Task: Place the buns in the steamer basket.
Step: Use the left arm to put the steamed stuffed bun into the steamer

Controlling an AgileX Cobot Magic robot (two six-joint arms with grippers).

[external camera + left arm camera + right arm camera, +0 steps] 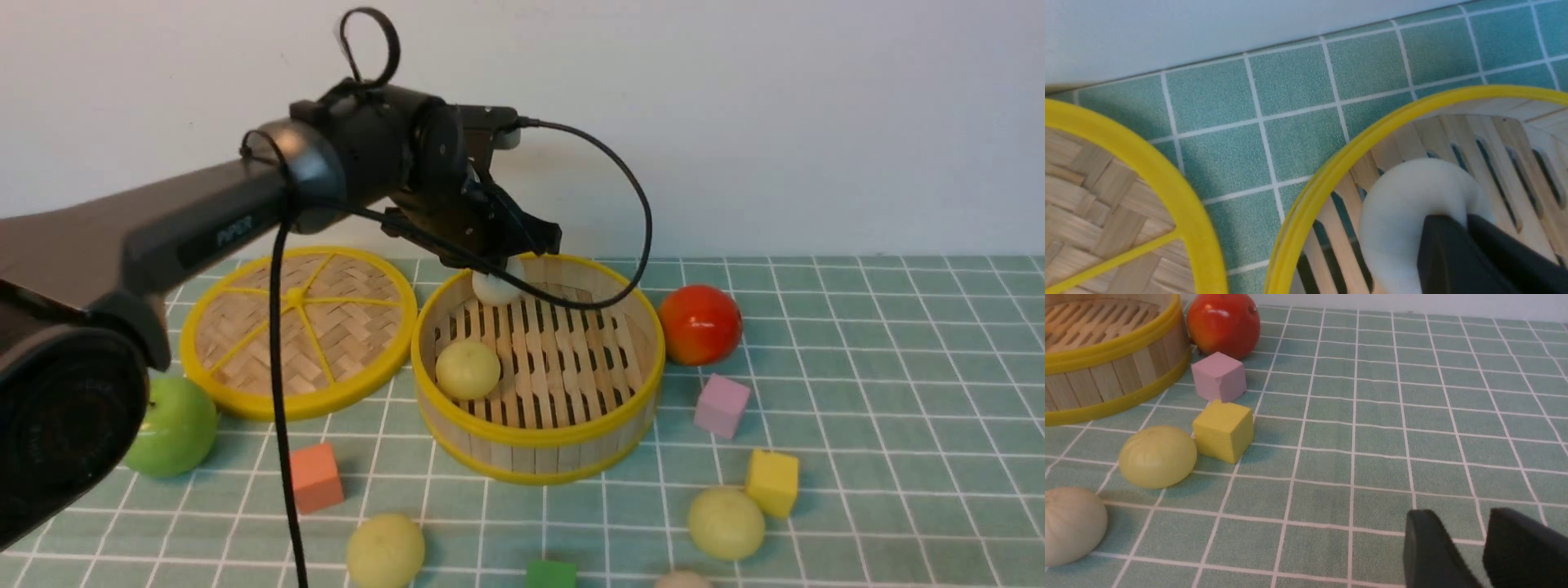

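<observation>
Left fingers (1453,253) clamped on off-white bun (1412,204), steamer basket (1306,196) slats just beneath. Right fingers (1437,555) slightly apart, over counter (1412,416).

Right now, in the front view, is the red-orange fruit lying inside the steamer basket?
No, the red-orange fruit sits outside the steamer basket, beside its right wall.

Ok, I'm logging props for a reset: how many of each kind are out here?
Buns: 5, one in the left pincer
Cubes: 4
Fruits: 2
Steamer basket: 1
Lid: 1
Total: 13
</observation>
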